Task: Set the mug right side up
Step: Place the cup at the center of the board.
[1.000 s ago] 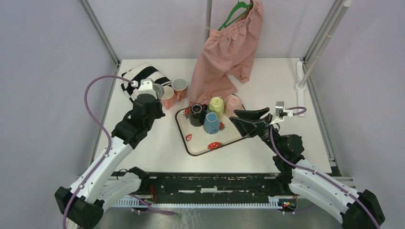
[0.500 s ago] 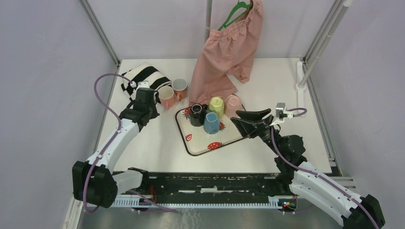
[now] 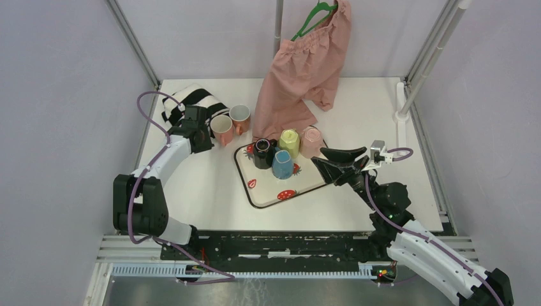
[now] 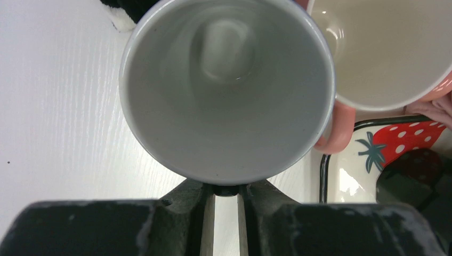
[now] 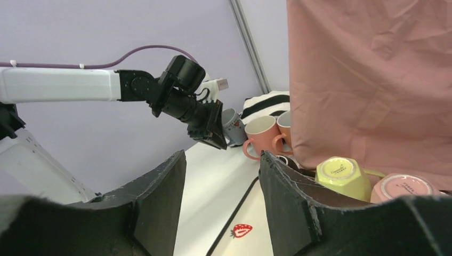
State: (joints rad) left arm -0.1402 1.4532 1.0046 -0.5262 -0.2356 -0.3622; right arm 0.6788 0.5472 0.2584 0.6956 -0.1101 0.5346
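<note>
Left hand (image 4: 226, 189) is clamped on the handle of the grey mug (image 4: 226, 90), and its wrist camera looks straight into the empty mouth. The mug is toward the far-left corner of the tabletop (image 3: 204, 191), just beside the striped cloth (image 3: 191, 99). Its wall is close against a salmon mug (image 3: 222, 129) that stands mouth up. From the right wrist the grey mug seems tipped, mouth toward the hand that grips it, but it is small there and I cannot tell whether its base rests on the tabletop.

Right hand (image 3: 328, 162) is partly open with nothing between its fingers (image 5: 160, 208), and it hovers over the near-right edge of the strawberry tray (image 3: 255, 188). On the tray a black mug (image 3: 263, 153) stands upside down. A yellow-green mug (image 3: 289, 141), a pink mug (image 3: 311, 140) and a blue mug (image 3: 282, 164) are upside down there. A second salmon mug (image 3: 240, 116) stands behind the first. Pink shorts (image 3: 300, 70) hang at the far edge, their hem reaching the tabletop
</note>
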